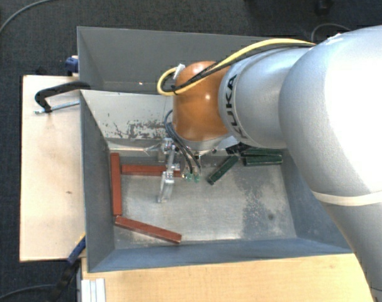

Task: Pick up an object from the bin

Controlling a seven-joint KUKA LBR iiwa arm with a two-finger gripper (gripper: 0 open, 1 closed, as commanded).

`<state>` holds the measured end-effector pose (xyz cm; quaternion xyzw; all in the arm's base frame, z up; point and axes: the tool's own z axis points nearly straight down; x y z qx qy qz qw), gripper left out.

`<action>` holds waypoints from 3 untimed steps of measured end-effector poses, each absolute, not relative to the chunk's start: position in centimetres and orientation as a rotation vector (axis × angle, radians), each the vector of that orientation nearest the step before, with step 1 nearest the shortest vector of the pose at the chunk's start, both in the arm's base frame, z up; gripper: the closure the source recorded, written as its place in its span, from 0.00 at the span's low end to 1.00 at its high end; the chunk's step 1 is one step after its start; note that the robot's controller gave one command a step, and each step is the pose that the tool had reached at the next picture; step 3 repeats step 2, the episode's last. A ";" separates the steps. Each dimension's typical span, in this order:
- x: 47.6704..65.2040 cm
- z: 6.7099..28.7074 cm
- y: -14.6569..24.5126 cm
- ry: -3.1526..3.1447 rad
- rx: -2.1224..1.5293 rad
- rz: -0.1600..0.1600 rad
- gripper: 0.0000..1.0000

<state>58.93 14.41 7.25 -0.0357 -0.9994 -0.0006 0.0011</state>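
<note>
The jaws are seen low in the middle of the bin, at the right end of a red bar that lies crosswise on the bin's floor. Whether they are apart or together cannot be told, and nothing can be made out between them. This crosswise bar is judged the likeliest thing to be picked.

Its left end meets a second red bar laid along the left wall, so the two could be dragged together if it is pulled sideways. Because it would be gripped at its very end, the bar could tip and slip out once lifted. If the jaws are brought down on top of it and not astride it, it would only be pressed against the metal floor. A green bar just to the right could be knocked.

On the arm, black lettering is seen; "KU" can be read. No writing is readable on the bars.
</note>
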 end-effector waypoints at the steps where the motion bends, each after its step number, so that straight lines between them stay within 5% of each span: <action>1: 59.0 7.3 14.4 -3.140 -0.113 -0.003 1.00; 2: 60.0 21.6 13.7 -3.146 -0.115 -0.004 1.00; 3: 60.0 21.6 13.7 -3.146 -0.115 -0.004 1.00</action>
